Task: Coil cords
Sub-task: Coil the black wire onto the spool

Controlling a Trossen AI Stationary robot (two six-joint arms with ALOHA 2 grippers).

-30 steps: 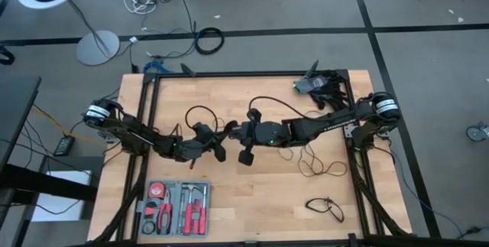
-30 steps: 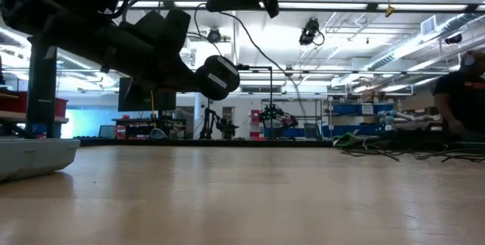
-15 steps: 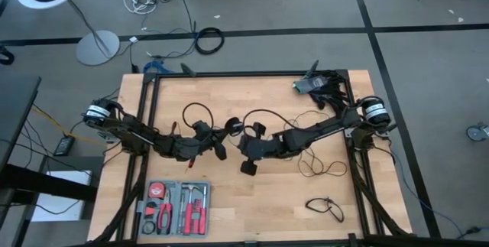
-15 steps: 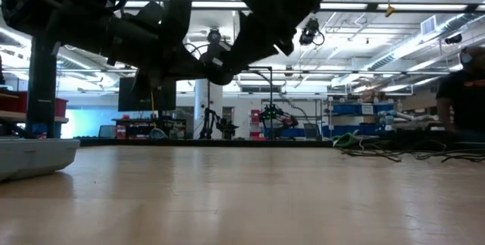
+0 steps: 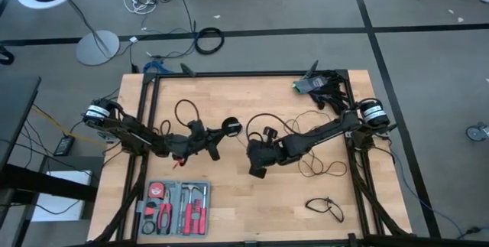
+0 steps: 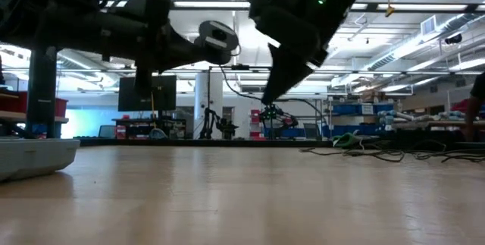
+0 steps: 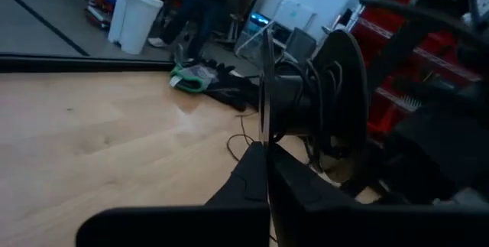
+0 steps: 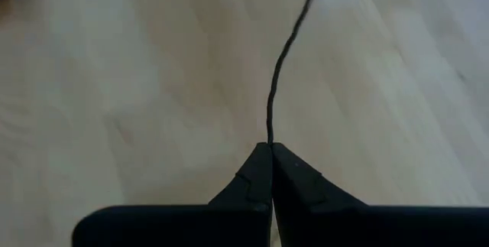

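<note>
The long thin black cord (image 5: 263, 118) hangs in the air between my two grippers over the middle of the table. Its round black disc with a pale centre (image 6: 216, 37) floats just ahead of my left gripper (image 5: 220, 134), which is shut on the disc's rim. A loop of the arm's own cable arches behind that gripper. My right gripper (image 5: 250, 152) slants down and is shut on the cord farther along. More slack cord (image 5: 321, 164) lies on the table under the right arm. A short black cord (image 5: 325, 207) lies near the front right. My left gripper pinches the thin rim of the disc between its two fingertips. The fingers come level from the table's left. Cord and disc hang clear of the table. My right gripper pinches a single strand of the cord (image 8: 269, 136) at its fingertips, slanting down from the table's right. The strand runs on ahead of the fingers above the tabletop (image 8: 153, 86), lifted clear there.
A tray of red-handled tools (image 5: 176, 207) sits at the front left. A green and black bundle (image 5: 317, 85) lies at the far right corner. Black frame rails (image 5: 149, 125) run along the table's sides. Bare wood lies in front of both grippers.
My right gripper has sunk toward the table and the near edge, tipping its fingers downward while staying shut on the cord. My left gripper has turned in place, and the disc has risen. The arm's own cable loop behind the left gripper has shifted toward the table's left.
</note>
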